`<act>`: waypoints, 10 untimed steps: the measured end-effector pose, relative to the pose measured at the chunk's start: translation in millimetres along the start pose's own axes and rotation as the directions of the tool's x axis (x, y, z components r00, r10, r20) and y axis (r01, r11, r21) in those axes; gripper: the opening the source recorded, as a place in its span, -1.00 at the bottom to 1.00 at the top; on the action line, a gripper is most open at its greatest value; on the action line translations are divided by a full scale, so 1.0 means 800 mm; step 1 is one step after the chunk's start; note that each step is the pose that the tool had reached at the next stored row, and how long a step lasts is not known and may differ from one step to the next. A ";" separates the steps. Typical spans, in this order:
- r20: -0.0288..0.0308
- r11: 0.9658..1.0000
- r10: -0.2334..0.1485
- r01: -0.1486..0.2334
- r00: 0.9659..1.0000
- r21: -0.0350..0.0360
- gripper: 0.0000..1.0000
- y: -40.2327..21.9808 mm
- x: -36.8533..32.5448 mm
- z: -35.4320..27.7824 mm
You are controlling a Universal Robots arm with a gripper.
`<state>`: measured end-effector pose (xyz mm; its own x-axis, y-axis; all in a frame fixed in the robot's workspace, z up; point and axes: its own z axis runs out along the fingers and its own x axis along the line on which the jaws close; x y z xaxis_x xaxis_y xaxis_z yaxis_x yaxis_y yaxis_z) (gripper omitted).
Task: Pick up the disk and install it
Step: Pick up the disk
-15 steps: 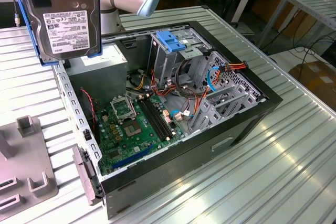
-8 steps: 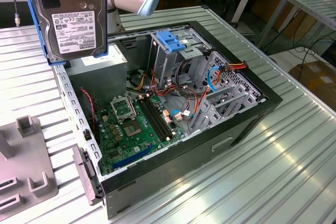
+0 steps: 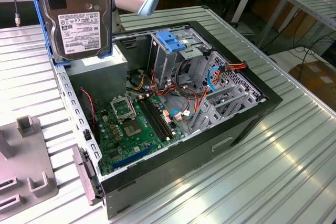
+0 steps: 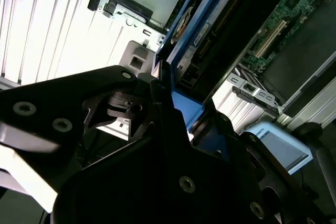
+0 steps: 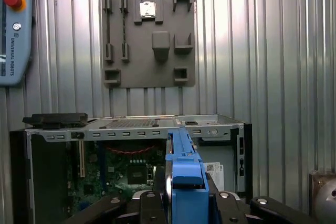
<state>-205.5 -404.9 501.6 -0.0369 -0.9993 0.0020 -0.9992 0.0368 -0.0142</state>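
- One gripper (image 5: 185,199) is seen clamped on both sides of the blue-edged disk (image 3: 76,18)
- The disk is held upright in the air, label facing outward, raised clear of the open computer case (image 3: 269,99), toward the exterior view's left
- Beneath are found a grey power supply (image 3: 100,69), a drive cage (image 3: 168,51) with a blue top, and loose cables (image 3: 231,67)
- Two risks are judged: the plastic edge could slip in the grip, or cables could be snagged if the disk were lowered askew
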 end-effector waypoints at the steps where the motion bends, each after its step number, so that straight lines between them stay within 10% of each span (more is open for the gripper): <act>1: 0.000 1.000 0.000 0.000 1.000 0.000 -0.26 -0.0011 0.0003 0.0001; 10: 0.000 1.000 0.001 -0.001 1.000 0.000 -0.26 -0.0129 0.0037 0.0014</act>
<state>-195.3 -408.3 500.6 -0.0375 -0.9993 0.0024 -0.9992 0.0375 -0.0142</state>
